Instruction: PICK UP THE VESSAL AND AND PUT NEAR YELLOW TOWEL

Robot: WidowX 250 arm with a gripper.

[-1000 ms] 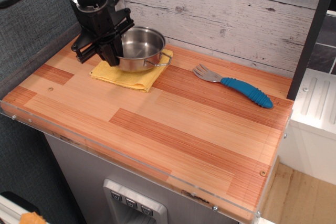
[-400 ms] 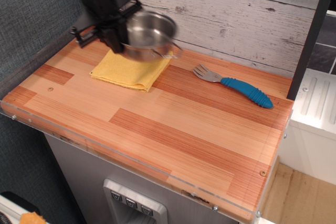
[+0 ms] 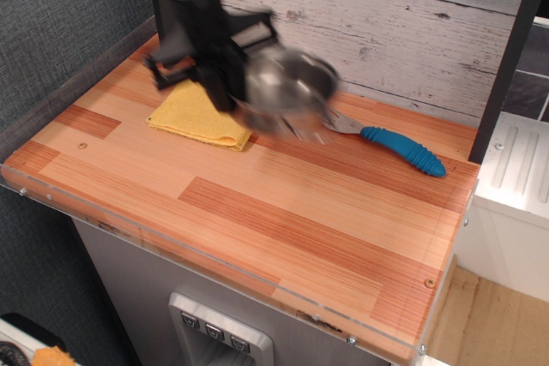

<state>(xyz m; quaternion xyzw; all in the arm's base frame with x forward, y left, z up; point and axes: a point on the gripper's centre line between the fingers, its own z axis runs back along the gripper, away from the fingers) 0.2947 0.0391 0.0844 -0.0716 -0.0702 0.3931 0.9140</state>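
My gripper (image 3: 230, 83) is shut on the left rim of the shiny steel pot (image 3: 287, 90) and holds it in the air, blurred by motion. The pot hangs above the table, just right of the mustard-yellow towel (image 3: 196, 114), which lies flat near the back left. One wire handle shows at the pot's lower right. The arm hides the towel's far edge.
A metal fork with a blue handle (image 3: 401, 148) lies on the wooden table (image 3: 283, 212) to the right of the pot, its tines close under the pot's edge. A grey plank wall (image 3: 412, 23) stands behind. A white unit (image 3: 515, 195) is beyond the right edge.
The pot was lifted off the yellow towel and carried to the right with my gripper. It now hangs between the towel and the fork. The towel is uncovered.
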